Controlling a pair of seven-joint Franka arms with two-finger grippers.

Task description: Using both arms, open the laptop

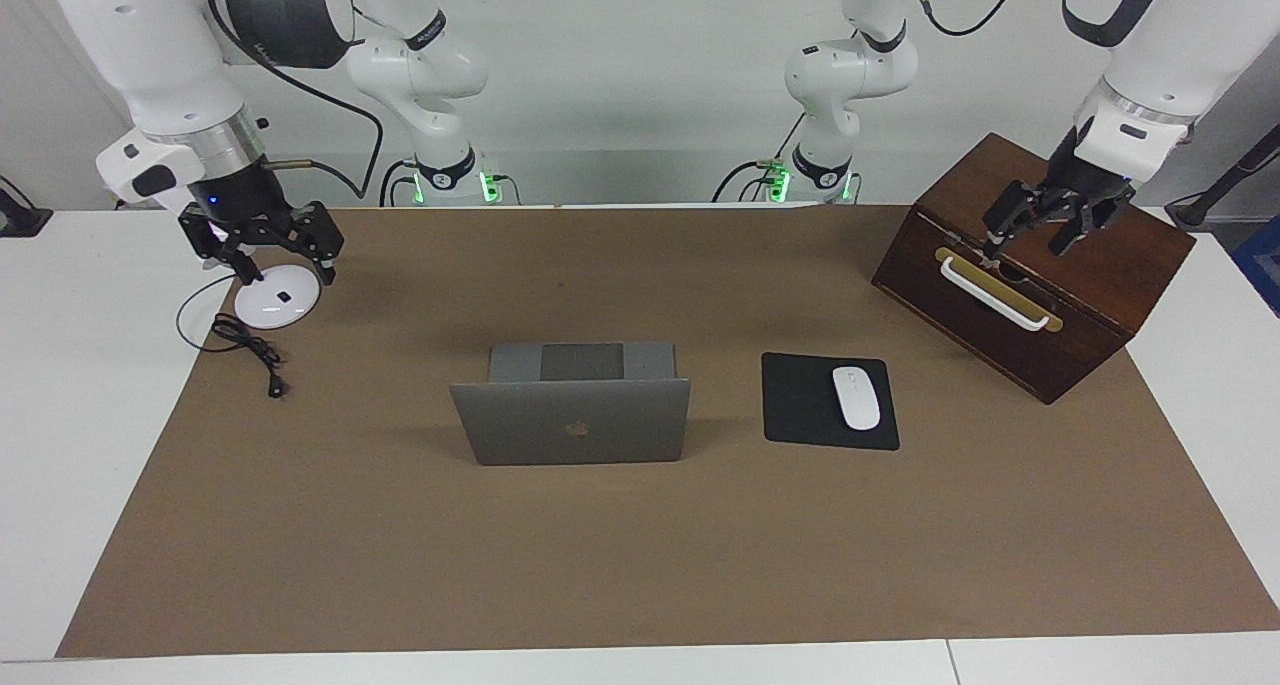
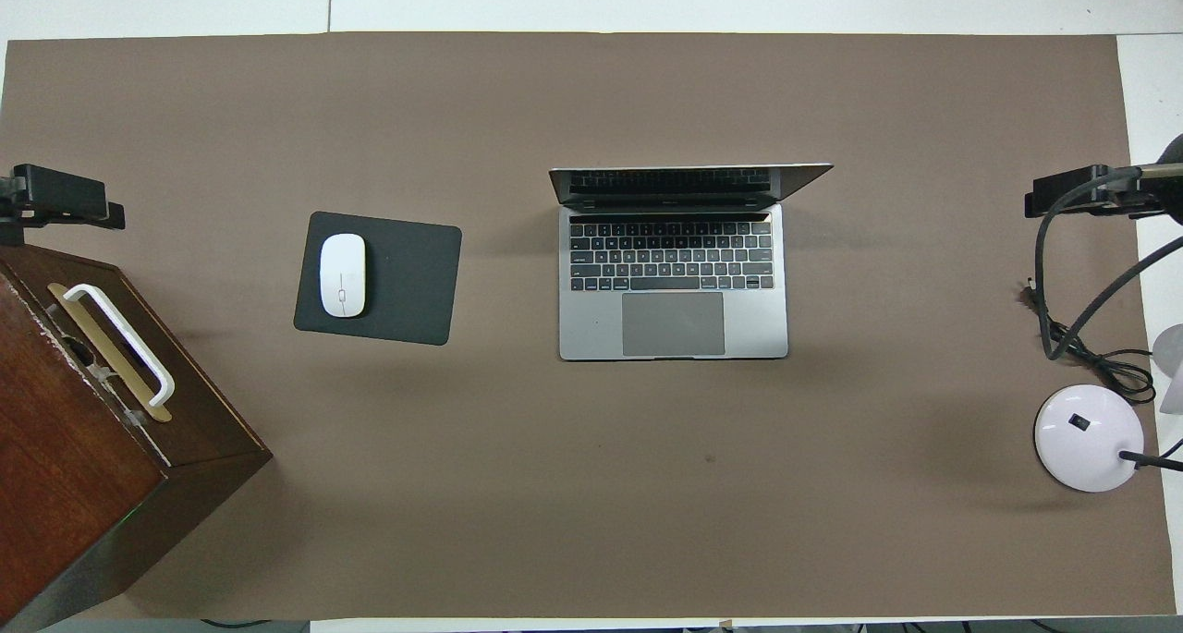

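At the right arm's end of the counter (image 1: 60,415), the right claw (image 1: 268,246) hangs over the mat beyond the white lamp base (image 1: 272,303), its fingers apart and holding nothing. In the middle of the brown mat (image 1: 640,565) sits the laptop (image 1: 572,405), its lid already up and its keys facing the robots. Beside it, toward the left arm's end, a white mouse (image 1: 856,397) lies on a black mouse pad (image 1: 800,405). The left claw (image 1: 1040,227) hangs over the wooden box (image 1: 1090,265) above its white handle (image 1: 994,295), fingers apart, gripping nothing.
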